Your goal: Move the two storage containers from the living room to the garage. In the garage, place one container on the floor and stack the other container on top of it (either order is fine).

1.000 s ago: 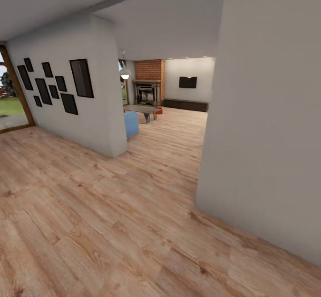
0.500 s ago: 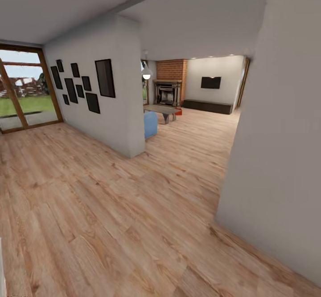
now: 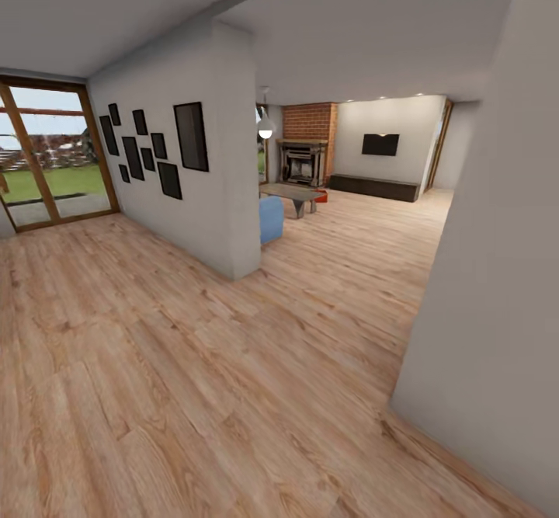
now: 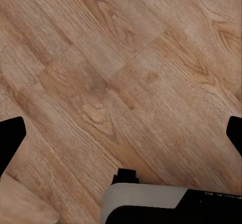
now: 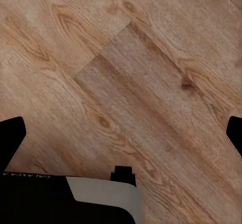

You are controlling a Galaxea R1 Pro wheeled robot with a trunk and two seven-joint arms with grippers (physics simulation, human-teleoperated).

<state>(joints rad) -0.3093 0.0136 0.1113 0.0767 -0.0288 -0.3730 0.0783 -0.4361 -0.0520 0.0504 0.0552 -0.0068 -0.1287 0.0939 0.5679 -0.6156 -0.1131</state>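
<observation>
Swinging leftward since a moment ago, the head camera now takes in more of the glass patio door (image 3: 46,153), while the scene itself sits unchanged. One red-orange storage container (image 3: 321,196) peeks out beyond the grey low table (image 3: 292,192) in the living room, far down the wood plank floor (image 3: 194,363); its contents cannot be made out, and the second container cannot be picked out. Nearer stand the blue sofa end (image 3: 271,219) and a wall of black frames (image 3: 147,153). Both the left gripper (image 4: 121,133) and right gripper (image 5: 121,133) hang spread wide and empty over planks. Cutting the turn too tight risks clipping the wall corner (image 3: 241,269).
</observation>
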